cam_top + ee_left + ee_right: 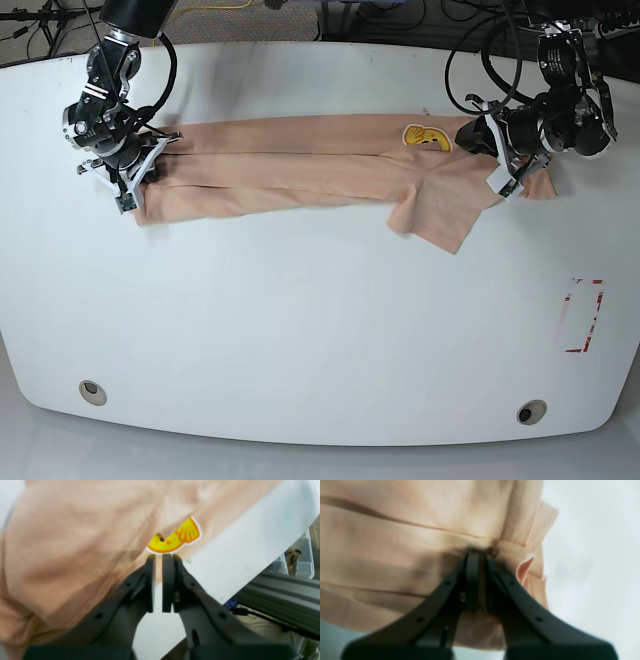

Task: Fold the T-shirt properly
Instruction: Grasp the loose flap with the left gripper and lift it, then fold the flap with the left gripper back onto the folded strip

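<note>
A clear plastic bin [303, 560] sits beyond the counter's edge in the left wrist view, its contents too blurred to name; the T-shirt [300, 170] lies across the back of the white counter [300, 330], folded lengthwise into a long peach band, one sleeve splayed out near a yellow emblem [424, 135]; the right gripper [477, 555] has its fingers closed on the bunched hem; the left gripper [162, 557] has its fingers nearly together, whether on cloth cannot be told.

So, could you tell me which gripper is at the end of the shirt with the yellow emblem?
The left gripper, on the base view's right: the emblem sits beside it. The right gripper grips the plain end of the shirt.
</note>
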Motion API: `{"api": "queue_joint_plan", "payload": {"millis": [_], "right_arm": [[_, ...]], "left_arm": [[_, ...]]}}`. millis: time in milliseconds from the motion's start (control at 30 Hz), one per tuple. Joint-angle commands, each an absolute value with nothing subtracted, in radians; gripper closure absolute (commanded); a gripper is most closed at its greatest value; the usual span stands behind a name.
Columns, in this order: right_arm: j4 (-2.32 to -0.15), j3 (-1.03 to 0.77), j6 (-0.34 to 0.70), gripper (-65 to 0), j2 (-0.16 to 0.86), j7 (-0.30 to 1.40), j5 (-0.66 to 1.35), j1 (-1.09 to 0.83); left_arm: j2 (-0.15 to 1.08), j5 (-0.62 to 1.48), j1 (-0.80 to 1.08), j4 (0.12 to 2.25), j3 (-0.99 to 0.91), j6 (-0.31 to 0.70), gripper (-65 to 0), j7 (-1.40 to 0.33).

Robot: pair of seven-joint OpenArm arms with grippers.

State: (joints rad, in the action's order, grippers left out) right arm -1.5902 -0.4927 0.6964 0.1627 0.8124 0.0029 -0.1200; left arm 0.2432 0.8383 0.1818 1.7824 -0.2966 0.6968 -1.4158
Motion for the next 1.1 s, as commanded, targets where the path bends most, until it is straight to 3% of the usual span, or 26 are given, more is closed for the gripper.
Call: {"api": "queue_joint_plan", "payload": {"millis": [0,133,267,400,500,1067], "right_arm": [[-1.595,-0.490,0.698,-4.1,0.157,0.837,-0.008,-0.119],[-1.595,-0.490,0.698,-4.1,0.156,0.837,-0.008,-0.119],[-1.595,-0.487,0.698,-4.1,0.154,0.837,-0.008,-0.122],[-1.595,-0.490,0.698,-4.1,0.154,0.837,-0.005,-0.125],[-1.596,-0.490,0.698,-4.1,0.156,0.837,-0.005,-0.127],[-1.621,-0.492,0.698,-4.1,0.154,0.837,-0.004,-0.128]], "left_arm": [[0.255,0.855,0.133,1.799,-0.311,0.698,-6.7,-1.396],[0.249,0.846,0.061,1.773,-0.354,0.698,-16.8,-1.396],[0.249,0.822,-0.030,1.687,-0.394,0.698,-32.5,-1.396],[0.249,0.792,-0.128,1.572,-0.429,0.581,-42.4,-1.396],[0.254,0.771,-0.180,1.480,-0.427,0.541,-43.5,-1.391],[0.252,0.710,-0.254,1.241,-0.309,0.539,-43.7,-1.219]]}}
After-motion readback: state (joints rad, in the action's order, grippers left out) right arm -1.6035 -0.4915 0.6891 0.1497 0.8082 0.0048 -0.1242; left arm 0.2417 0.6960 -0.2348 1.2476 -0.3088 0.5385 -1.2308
